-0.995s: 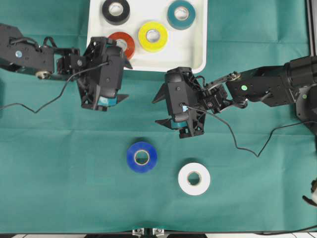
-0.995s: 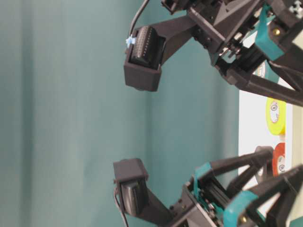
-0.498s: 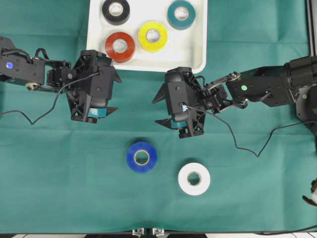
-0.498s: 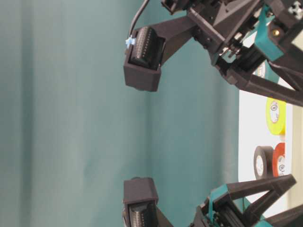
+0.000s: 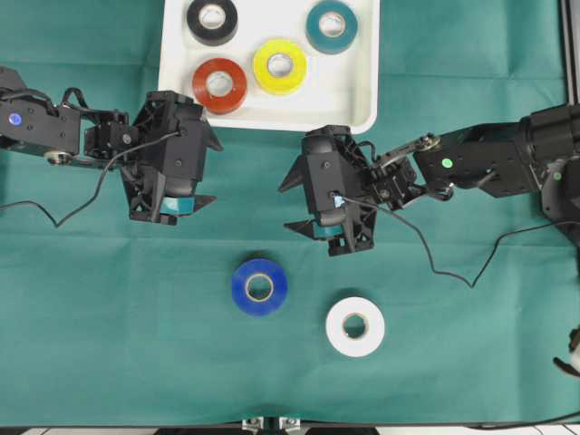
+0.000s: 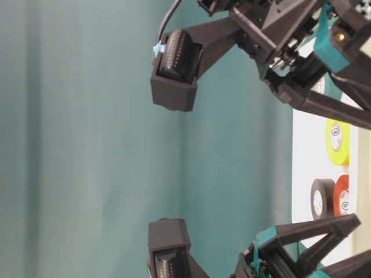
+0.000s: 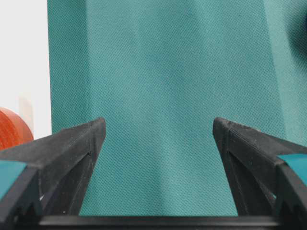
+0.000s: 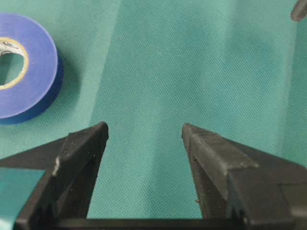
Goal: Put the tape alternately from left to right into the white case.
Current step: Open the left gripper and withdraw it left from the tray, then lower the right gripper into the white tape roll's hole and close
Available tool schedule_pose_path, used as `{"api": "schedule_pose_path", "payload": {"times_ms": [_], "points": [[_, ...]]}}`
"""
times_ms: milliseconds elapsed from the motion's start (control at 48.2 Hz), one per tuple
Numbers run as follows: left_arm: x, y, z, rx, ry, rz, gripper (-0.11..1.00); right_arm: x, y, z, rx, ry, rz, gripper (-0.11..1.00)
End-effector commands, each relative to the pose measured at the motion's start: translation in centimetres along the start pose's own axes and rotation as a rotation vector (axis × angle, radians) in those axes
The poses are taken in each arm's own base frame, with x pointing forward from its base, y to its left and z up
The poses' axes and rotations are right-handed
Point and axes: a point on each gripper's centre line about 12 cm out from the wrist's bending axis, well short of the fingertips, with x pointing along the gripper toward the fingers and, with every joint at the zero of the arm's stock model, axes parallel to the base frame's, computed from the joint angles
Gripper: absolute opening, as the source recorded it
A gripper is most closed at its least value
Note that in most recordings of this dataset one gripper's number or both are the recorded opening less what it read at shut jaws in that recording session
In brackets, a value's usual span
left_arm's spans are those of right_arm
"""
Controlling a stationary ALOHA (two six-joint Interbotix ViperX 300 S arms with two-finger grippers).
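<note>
The white case [image 5: 358, 100] at the top holds four rolls of tape: black [image 5: 212, 20], orange-red [image 5: 221, 85], yellow [image 5: 279, 66] and teal [image 5: 331, 25]. A blue roll [image 5: 259, 286] and a white roll [image 5: 354, 326] lie flat on the green cloth below. My left gripper [image 5: 216, 174] hangs open and empty over bare cloth just below the case's left corner. In its wrist view, the left gripper [image 7: 158, 124] has the orange-red roll [image 7: 12, 127] at the left edge. My right gripper [image 5: 285, 207] is open and empty over bare cloth near the blue roll [image 8: 33, 62].
Green cloth covers the whole table. Black cables trail from both arms across the cloth [image 5: 453, 267]. The table-level view shows both wrist cameras close up, with the yellow roll [image 6: 336, 142] and the black roll [image 6: 320, 200] in the case behind.
My left gripper has drawn back left and down from the case, uncovering the orange-red roll that lies there. The right gripper has barely shifted.
</note>
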Motion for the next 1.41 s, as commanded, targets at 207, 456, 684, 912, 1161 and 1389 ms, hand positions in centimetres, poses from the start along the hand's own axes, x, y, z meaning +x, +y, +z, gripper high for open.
{"api": "schedule_pose_path", "payload": {"times_ms": [207,456,684,912,1161,1389], "points": [[-0.6,0.0,0.5,-0.001,-0.026,0.003,0.6,-1.0,2.5,1.4,-0.023,-0.028,0.032,0.7],[-0.6,0.0,0.7,-0.004,-0.029,0.003,0.6,-2.2,5.4,0.5,0.008,0.026,0.048,0.7],[-0.6,-0.1,0.7,-0.03,-0.031,0.0,0.6,-3.1,8.7,-1.5,0.042,0.087,0.088,0.7],[-0.6,-0.2,0.8,-0.058,-0.034,-0.003,0.6,-3.6,11.2,-2.8,0.114,0.132,0.114,0.7],[-0.5,-0.6,1.2,-0.051,-0.043,-0.01,0.6,-3.8,12.6,-3.8,0.156,0.171,0.115,0.7],[-0.4,-0.7,1.7,-0.047,-0.052,-0.013,0.6,-3.3,12.7,-4.5,0.168,0.194,0.107,0.7]]}}
